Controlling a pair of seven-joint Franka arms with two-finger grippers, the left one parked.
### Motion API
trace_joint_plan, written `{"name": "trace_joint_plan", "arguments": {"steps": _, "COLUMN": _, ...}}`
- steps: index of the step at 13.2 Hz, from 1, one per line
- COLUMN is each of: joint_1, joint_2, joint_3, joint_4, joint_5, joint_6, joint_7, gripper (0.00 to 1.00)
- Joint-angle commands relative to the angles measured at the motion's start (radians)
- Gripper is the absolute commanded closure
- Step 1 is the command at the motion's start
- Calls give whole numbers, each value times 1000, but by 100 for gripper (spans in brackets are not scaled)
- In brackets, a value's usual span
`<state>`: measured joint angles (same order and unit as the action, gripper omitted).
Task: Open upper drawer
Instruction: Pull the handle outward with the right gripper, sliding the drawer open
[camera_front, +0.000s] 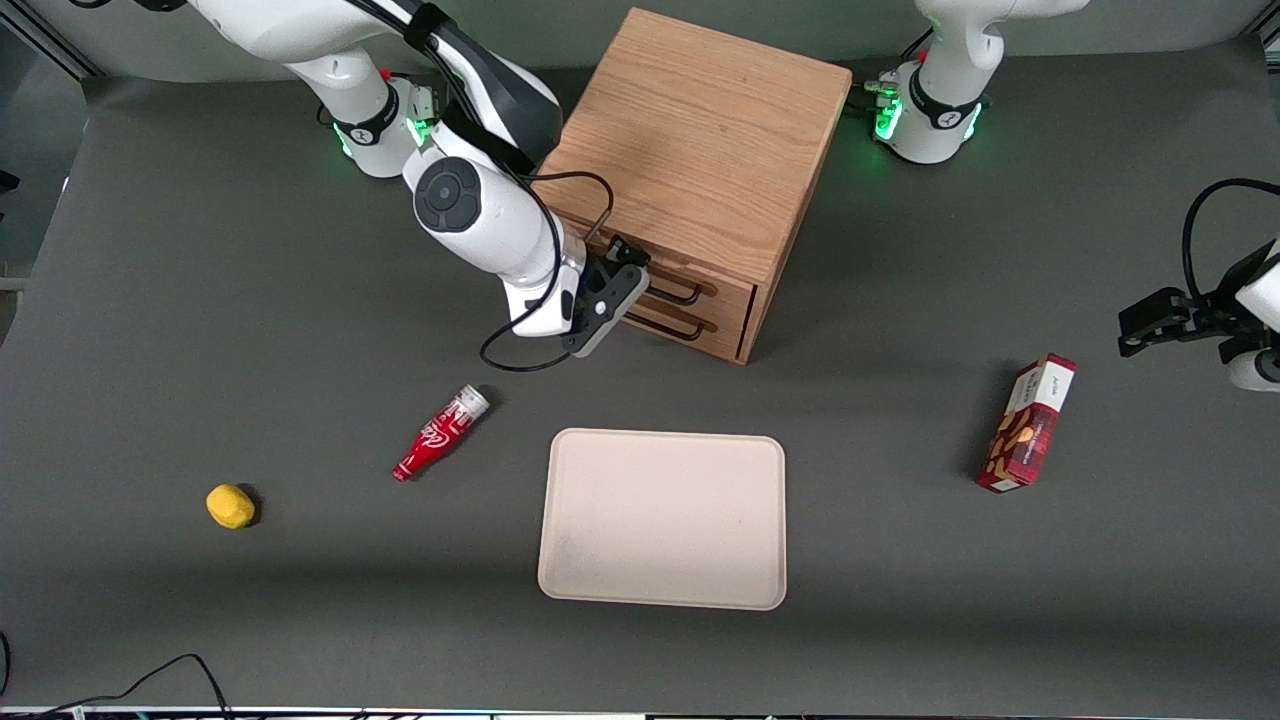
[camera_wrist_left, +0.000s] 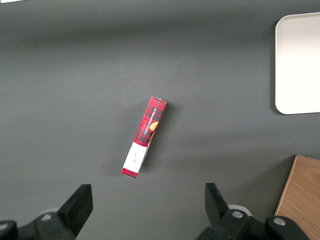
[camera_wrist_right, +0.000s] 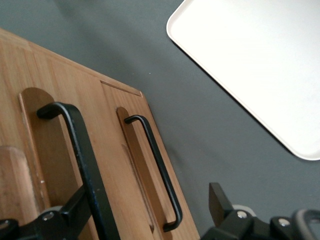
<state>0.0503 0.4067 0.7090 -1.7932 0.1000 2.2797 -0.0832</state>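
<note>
**Operator:** Is any writing legible?

**Manual:** You will find a white script on the red bottle (camera_front: 440, 433) and print on the red box (camera_front: 1028, 425), which also carries a picture of nuts. Neither can be read. The bottle lies on the table nearer the front camera than the cabinet (camera_front: 700, 150). The box stands toward the parked arm's end.

**Operator:** Where is the upper drawer, and how is it oriented?

**Manual:** The upper drawer (camera_front: 728, 294) sits directly under the cabinet top, above the lower drawer (camera_front: 722, 336). Its front is flush with the lower one. The front faces obliquely toward the front camera and the working arm's end. Its long axis, and that of its black handle (camera_wrist_right: 82, 160), runs level along that front.

**Operator:** What is the gripper doing?

**Manual:** The gripper (camera_front: 625, 285) is in front of the upper drawer, at the handle. Its fingers stand wide apart. The handle passes between them, close to one finger (camera_wrist_right: 75, 207). Nothing is clamped.

**Operator:** Anything else?

**Manual:** A tray (camera_front: 665, 520) lies nearer the camera than the cabinet.
</note>
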Motion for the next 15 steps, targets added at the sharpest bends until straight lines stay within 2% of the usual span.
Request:
{"name": "trace_joint_plan", "arguments": {"steps": 1, "joint_1": -21, "joint_2": 17, "joint_3": -8, "joint_4": 5, "joint_5": -36, "joint_6": 20, "joint_7": -49, "gripper": 0}}
{"name": "trace_joint_plan", "arguments": {"steps": 3, "joint_1": -24, "joint_2": 20, "joint_3": -17, "joint_4": 21, "joint_5": -110, "joint_6": 21, "joint_7": -66, "gripper": 0}}
{"name": "trace_joint_plan", "arguments": {"steps": 4, "joint_1": -32, "joint_2": 35, "joint_3": -19, "joint_4": 34, "joint_5": -121, "joint_6": 21, "joint_7": -67, "gripper": 0}}
{"name": "trace_joint_plan", "arguments": {"steps": 8, "joint_1": -59, "joint_2": 90, "joint_3": -29, "joint_4": 100, "joint_5": -143, "joint_6": 20, "joint_7": -145, "gripper": 0}}
{"name": "trace_joint_plan", "arguments": {"steps": 15, "joint_1": -64, "joint_2": 135, "joint_3": -89, "joint_4": 221, "joint_5": -151, "joint_6": -23, "joint_7": -181, "gripper": 0}}
